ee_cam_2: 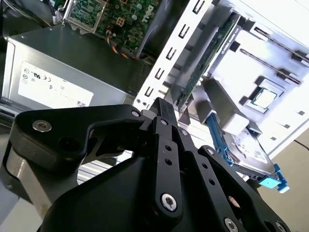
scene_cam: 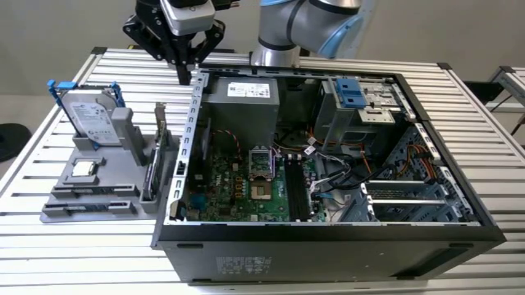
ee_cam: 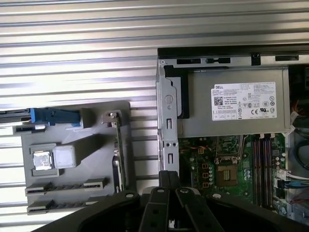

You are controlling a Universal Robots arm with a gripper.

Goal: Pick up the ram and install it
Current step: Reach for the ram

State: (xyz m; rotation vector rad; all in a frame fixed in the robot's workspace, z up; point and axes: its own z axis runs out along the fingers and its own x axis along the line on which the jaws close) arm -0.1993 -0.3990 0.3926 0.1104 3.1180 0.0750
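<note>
We found the tool (scene_cam: 182, 75) closed on nothing over the computer case (scene_cam: 195, 110) rim, with the ram (scene_cam: 88, 209) well apart from it, edge-up in the grey holder (scene_cam: 58, 198), presumably for pinching from above.

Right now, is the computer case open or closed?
Open: the computer case has its side panel off, leaving the motherboard and cables inside in plain sight.

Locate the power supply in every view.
Exterior view: power supply in the case's far corner, toward the exterior view's left.
Second wrist view: power supply beyond the gripper, beside the perforated case wall.
First wrist view: power supply between the case's rim and the motherboard.
Shared landmark: the green motherboard bordering it.
</note>
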